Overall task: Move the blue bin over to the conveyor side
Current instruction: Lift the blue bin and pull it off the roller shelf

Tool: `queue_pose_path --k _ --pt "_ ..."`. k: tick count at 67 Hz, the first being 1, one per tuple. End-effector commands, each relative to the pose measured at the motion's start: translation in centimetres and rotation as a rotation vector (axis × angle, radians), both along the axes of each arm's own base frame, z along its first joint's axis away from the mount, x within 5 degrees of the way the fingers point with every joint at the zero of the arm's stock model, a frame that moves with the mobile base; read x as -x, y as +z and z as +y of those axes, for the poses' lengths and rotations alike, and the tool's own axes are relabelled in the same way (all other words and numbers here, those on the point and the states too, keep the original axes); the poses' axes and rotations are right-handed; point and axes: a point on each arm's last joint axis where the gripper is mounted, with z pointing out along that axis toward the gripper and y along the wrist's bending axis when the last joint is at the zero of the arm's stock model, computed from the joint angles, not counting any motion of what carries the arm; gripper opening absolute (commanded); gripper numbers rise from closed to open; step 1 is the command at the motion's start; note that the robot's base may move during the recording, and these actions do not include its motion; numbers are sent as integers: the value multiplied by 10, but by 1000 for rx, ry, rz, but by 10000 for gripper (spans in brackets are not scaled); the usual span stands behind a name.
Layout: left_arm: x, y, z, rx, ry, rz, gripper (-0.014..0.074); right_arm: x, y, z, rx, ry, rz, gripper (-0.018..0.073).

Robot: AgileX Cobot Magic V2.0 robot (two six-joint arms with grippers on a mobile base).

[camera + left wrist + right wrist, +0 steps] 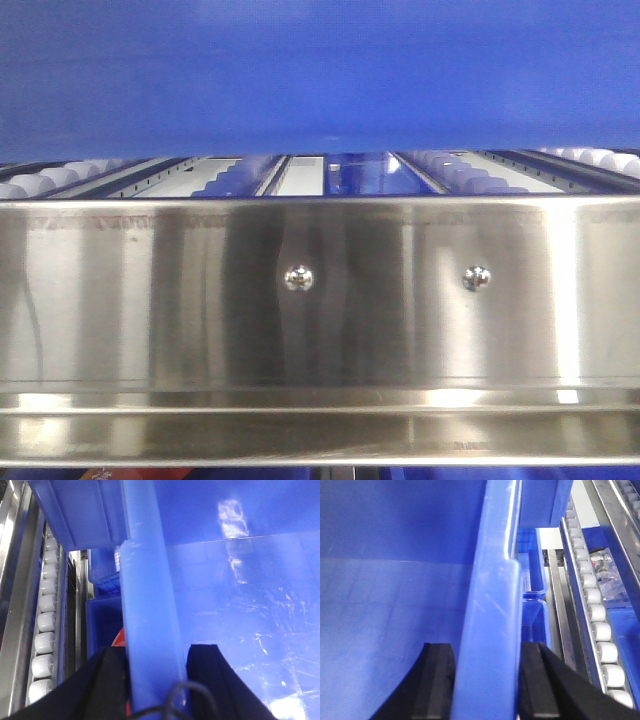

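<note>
Left gripper (156,672) and right gripper (487,680) clamped across opposite walls of the blue bin (320,70), one finger inside, one outside. Seemingly raised just above the steel roller rack (320,300); carry and set-down by the unseen conveyor left to do. Nothing visible inside. Other blue crates (532,575) below: something red (120,639) in one, clear-wrapped parts (607,575) in another

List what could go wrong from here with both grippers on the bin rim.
1. Only the left gripper and right gripper hold the blue bin, pinching its rim; uneven motion could twist it loose.
2. Its underside sits close over the rollers and steel rack; it may snag there.
</note>
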Motion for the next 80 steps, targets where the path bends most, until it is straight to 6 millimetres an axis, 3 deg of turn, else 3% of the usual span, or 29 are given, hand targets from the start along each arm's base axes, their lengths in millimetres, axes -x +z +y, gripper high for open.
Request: queue_pose_path --k 1,80 --pt "2 15 0 8 -15 -136 -17 4 18 -4 -3 0 -160 -78" --pt "1 16 0 7 -15 -141 -17 4 19 -4 -4 0 -164 -78"
